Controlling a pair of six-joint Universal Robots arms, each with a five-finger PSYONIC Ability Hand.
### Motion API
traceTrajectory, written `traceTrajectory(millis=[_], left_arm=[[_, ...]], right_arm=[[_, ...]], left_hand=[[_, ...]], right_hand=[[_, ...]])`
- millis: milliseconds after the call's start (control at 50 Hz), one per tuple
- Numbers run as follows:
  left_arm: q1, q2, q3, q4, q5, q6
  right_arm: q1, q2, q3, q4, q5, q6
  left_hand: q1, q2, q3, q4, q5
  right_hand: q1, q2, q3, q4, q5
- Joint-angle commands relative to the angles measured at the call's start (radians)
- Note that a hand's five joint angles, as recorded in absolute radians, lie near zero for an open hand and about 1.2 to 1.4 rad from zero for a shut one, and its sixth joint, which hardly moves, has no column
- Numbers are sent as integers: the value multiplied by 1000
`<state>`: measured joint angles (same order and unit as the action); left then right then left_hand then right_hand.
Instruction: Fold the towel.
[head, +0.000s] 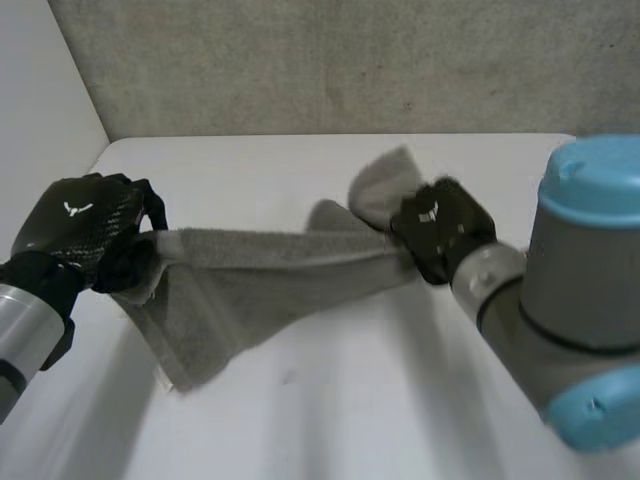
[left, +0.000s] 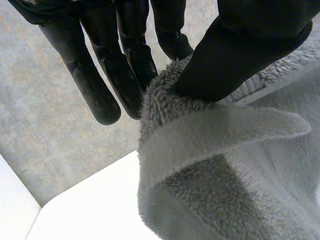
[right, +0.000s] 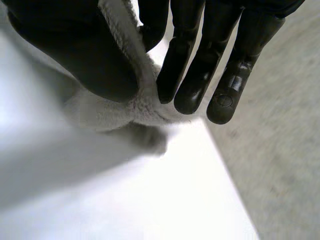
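A grey towel (head: 250, 280) hangs stretched between my two hands above the white table (head: 330, 420). My left hand (head: 85, 235) holds its left corner; in the left wrist view the thumb (left: 240, 55) pinches the towel's hem (left: 200, 135) against the fingers (left: 135, 75). My right hand (head: 440, 228) grips the towel's right end, where a loose flap (head: 385, 185) sticks up behind it. In the right wrist view the thumb (right: 75, 55) and fingers (right: 192, 75) pinch the towel edge (right: 125, 100). The towel's lower part sags down to the table at the left.
A grey wall (head: 330, 60) runs along the table's far edge. A white side wall (head: 40, 90) stands at the left. My right arm's big grey joint with its blue cap (head: 590, 290) is over the table's right side.
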<state>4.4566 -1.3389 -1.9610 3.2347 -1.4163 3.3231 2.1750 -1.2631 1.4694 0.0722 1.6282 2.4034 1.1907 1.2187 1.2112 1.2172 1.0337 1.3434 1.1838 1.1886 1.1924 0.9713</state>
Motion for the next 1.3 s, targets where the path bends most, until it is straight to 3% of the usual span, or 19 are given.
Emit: traceTrajectory(millis=[20,60,100,180,220,440,540,640,780,820,980,1300], left_arm=[[-5,-126,2,45,-4,-1],[-3,-143,2,48,-4,-1],[1,-155,1,50,-6,1],[10,-166,-10,51,-4,3],[12,-164,-13,51,-4,3],[7,-144,-44,50,-3,-2],[9,-143,-47,51,-3,-2],[16,-146,-41,54,-3,-4],[61,-147,-45,73,-1,-5],[64,-151,-45,73,-1,-5],[64,-155,-49,73,-1,-10],[62,-166,-53,97,-1,-10]], right_arm=[[131,42,58,146,-54,158],[131,64,46,181,-93,203],[121,80,-4,231,-158,276],[39,76,-47,232,-192,322],[-71,65,-75,224,-220,324],[-213,62,-90,209,-243,299],[-234,56,32,160,-261,298],[-262,1,121,94,-294,284],[-405,-25,212,81,-404,154],[-461,-22,242,83,-487,73],[-524,65,264,63,-591,8],[-520,203,258,-117,-637,17]], left_hand=[[206,178,185,179,188],[206,178,185,179,188],[206,178,185,179,188],[206,178,185,179,188],[206,178,185,179,188],[206,178,185,179,188],[206,178,185,179,188],[206,178,185,179,188],[206,178,185,179,188],[206,178,185,179,188],[206,178,185,179,188],[206,178,185,179,188]], right_hand=[[53,213,208,204,250],[53,213,208,204,250],[-796,-636,-641,-645,-599],[-1041,-882,-886,-890,-844],[-1147,-987,-992,-996,-949],[-1147,-987,-992,-996,-949],[-793,-633,-638,-642,-595],[-666,-506,-511,-515,-468],[-680,-520,-525,-529,-482],[-677,-517,-522,-526,-480],[-830,-670,-675,-679,-632],[-672,-512,-517,-521,-474]])
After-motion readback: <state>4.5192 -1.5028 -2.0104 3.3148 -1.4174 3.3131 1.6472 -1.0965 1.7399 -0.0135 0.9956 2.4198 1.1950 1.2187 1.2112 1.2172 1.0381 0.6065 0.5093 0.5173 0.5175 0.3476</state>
